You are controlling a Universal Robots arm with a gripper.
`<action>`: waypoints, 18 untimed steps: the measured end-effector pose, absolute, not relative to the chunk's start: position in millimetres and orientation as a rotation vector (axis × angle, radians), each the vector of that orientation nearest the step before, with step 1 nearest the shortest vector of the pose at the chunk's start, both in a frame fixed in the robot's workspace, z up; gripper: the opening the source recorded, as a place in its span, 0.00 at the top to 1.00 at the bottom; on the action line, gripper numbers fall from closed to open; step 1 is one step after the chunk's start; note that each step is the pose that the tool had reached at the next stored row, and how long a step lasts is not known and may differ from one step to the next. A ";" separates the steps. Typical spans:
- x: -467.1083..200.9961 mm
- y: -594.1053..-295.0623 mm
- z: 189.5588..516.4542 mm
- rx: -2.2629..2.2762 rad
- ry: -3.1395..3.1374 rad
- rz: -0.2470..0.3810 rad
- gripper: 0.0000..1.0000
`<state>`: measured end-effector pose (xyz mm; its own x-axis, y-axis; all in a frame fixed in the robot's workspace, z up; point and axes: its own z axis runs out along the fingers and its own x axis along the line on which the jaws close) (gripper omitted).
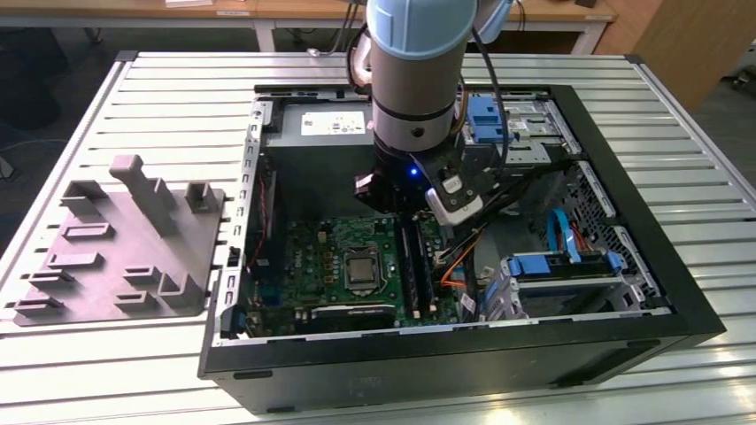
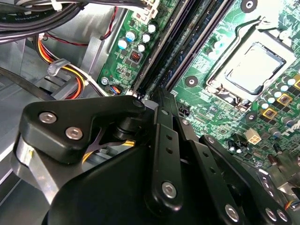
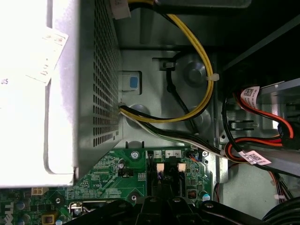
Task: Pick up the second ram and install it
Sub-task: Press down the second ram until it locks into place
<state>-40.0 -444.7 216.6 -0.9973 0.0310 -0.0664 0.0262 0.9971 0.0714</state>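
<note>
In the exterior view my gripper (image 1: 396, 205) is down inside the open computer case, at the far end of the long black memory slots (image 1: 410, 261) on the green motherboard (image 1: 319, 266). In the second wrist view its black links draw together to a shut tip (image 2: 159, 93) right at the slots' end. A thin dark strip (image 2: 180, 51) runs along the slots from there; it looks like the second ram standing in a slot, though I cannot separate it from the slot itself. The first wrist view has the gripper (image 3: 161, 200) just short of the slots' white end latches (image 3: 160, 167).
The grey fixture tray (image 1: 119, 248) lies on the slatted table at the exterior view's left. Inside the case are the processor socket (image 1: 358, 268), a power supply (image 1: 319, 124), yellow and orange cable bundles (image 3: 201, 89) and blue drive brackets (image 1: 555, 264).
</note>
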 end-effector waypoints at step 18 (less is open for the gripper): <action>-39.9 -445.2 232.2 0.044 3.072 0.109 0.90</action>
<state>-39.9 -445.2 232.2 -0.9973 0.0310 -0.0664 0.0262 0.9971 0.0716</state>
